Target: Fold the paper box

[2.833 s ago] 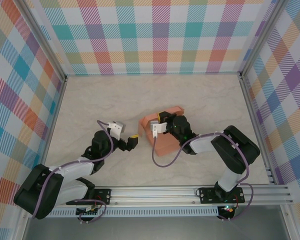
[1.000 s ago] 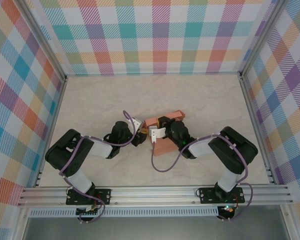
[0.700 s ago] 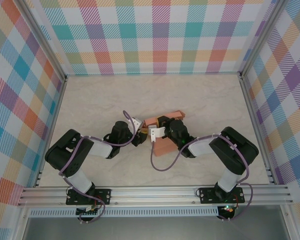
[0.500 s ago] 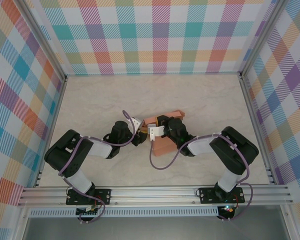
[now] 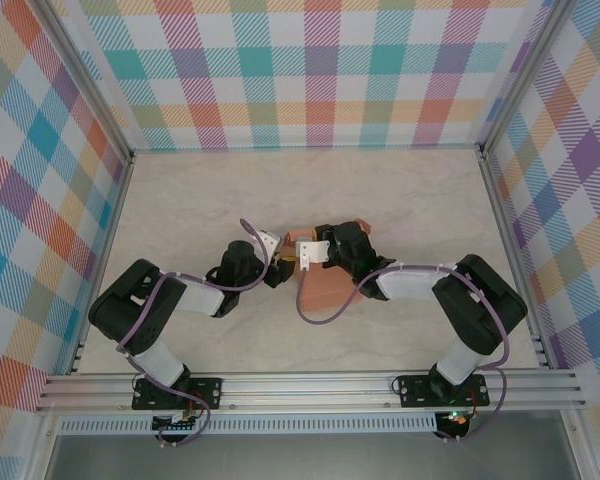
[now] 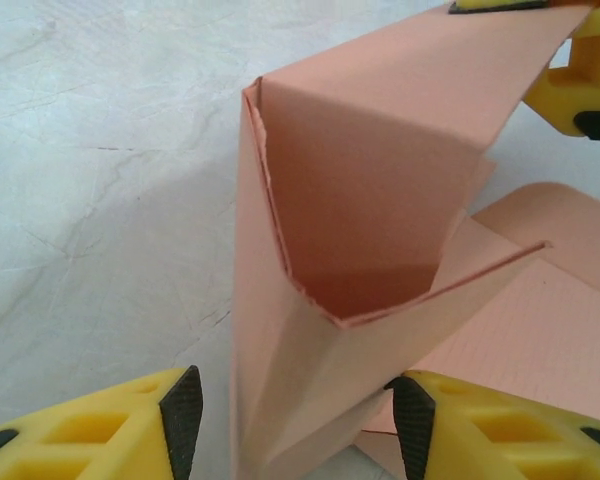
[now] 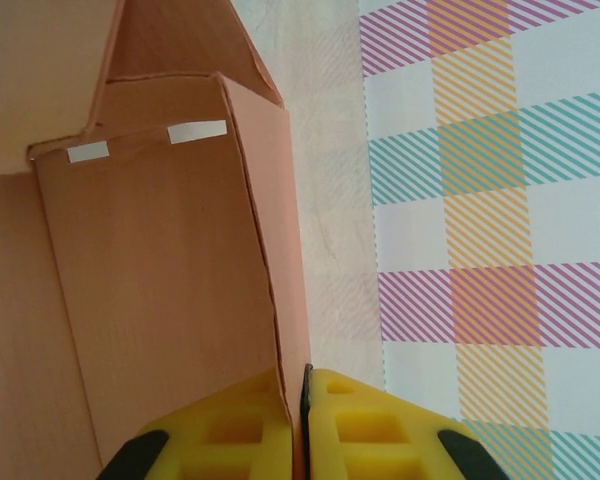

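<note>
Two pincers work the salmon-orange, thin matte card paper box (image 5: 325, 288), which stands half-formed at the middle of the pale marbled desk (image 5: 200, 200), between the arms. The right pincer (image 7: 302, 395) is clenched on an edge of one upright wall, with the card pinched between its yellow fingers. The left pincer (image 6: 295, 425) is released. Its jaws straddle the folded corner on the box's left side, one pad just beside the card and the other a little apart, and neither is squeezing.

The step in hand looks like setting that corner so the walls stand square. To do it well, the right pincer should serve as a steady anchor while the left closes gently, centred on the crease rather than on a flat panel. Card this thin will likely buckle under a hard or off-line squeeze. The two arms should not pull against each other, since that could skew the walls or drag the box across the desk.
</note>
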